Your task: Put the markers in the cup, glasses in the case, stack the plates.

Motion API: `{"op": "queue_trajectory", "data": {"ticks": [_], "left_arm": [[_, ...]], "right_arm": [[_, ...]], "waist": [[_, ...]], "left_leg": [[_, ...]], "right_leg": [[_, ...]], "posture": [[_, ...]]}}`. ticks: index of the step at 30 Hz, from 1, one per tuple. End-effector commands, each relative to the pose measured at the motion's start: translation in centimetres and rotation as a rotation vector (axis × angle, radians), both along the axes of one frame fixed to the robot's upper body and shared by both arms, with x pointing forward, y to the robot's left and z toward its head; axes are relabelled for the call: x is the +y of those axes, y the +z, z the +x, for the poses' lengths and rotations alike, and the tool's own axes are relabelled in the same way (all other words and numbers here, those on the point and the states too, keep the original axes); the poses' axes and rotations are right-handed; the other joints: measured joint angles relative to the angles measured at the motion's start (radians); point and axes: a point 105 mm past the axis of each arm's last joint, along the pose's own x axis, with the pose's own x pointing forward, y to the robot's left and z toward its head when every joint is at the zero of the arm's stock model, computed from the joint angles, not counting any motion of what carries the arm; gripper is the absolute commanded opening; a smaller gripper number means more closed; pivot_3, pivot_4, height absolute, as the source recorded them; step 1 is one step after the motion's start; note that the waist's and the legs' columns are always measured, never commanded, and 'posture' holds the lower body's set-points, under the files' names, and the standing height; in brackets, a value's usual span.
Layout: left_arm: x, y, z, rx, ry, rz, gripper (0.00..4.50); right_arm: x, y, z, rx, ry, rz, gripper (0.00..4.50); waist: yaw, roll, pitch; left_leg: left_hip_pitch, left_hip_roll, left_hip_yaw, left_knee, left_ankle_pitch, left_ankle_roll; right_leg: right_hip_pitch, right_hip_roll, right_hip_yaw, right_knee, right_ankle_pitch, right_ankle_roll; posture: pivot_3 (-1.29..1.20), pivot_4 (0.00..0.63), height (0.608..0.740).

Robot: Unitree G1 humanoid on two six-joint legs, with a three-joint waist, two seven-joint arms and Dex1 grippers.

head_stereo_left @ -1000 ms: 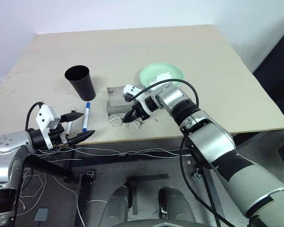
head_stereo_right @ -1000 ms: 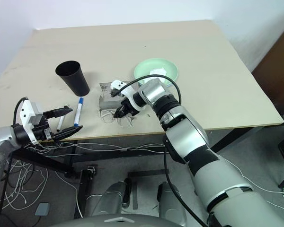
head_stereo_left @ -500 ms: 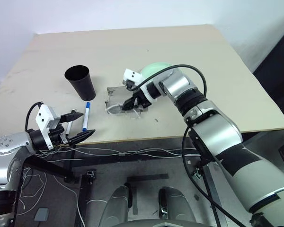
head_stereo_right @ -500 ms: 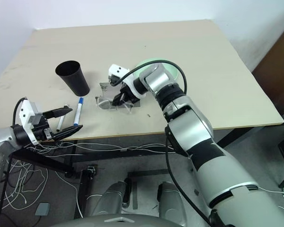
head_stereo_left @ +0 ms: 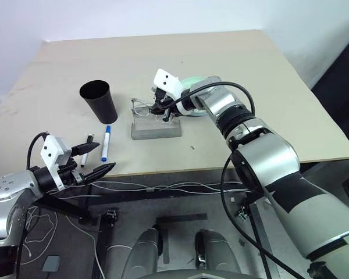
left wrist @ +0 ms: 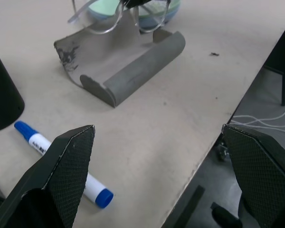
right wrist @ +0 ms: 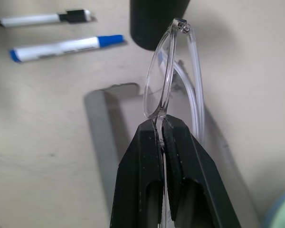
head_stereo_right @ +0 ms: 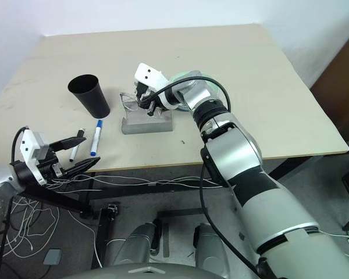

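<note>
The right hand (right wrist: 162, 137) pinches the glasses (right wrist: 173, 80) by the frame, above the open case (head_stereo_left: 156, 127) (presumably to lower them in); the left hand (head_stereo_left: 96, 158) waits spread near the markers (head_stereo_left: 106, 143).

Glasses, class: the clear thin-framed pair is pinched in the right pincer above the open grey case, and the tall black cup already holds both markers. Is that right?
One error. The tall black cup holds no markers; the blue-capped white marker and the black-capped white marker lie on the table, as the left eye view shows. The clear thin-framed glasses are indeed pinched in the right pincer above the open grey case.
</note>
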Motion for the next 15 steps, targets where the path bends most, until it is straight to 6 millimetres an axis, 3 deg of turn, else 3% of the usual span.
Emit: {"op": "queue_trajectory", "data": {"ticks": [1,9,15], "left_arm": [[0.1,1.5,-0.3,-0.070,0.010,-0.006,4.50],[0.0,1.4,-0.4,-0.073,0.012,-0.012,4.50],[0.1,1.4,-0.2,-0.077,0.013,-0.012,4.50]], "right_arm": [[0.9,-0.2,-0.4,-0.044,0.046,-0.020,0.02],[0.4,-4.0,-1.2,-0.013,0.108,-0.133,0.02],[0.4,-5.3,-1.9,0.048,0.135,-0.156,0.02]], "waist": [[-0.006,0.000,0.000],[-0.015,0.000,0.000],[-0.016,0.000,0.000]], "left_leg": [[0.000,0.000,0.000,0.000,0.000,0.000],[0.001,0.000,0.000,0.000,0.000,0.000],[0.002,0.001,0.001,0.000,0.000,0.000]], "right_leg": [[0.000,0.000,0.000,0.000,0.000,0.000],[0.001,0.001,0.001,0.001,0.000,0.000],[0.002,0.002,0.002,0.001,0.000,0.000]], "posture": [[0.00,0.150,0.740],[0.00,0.150,0.740],[0.00,0.150,0.740]]}}
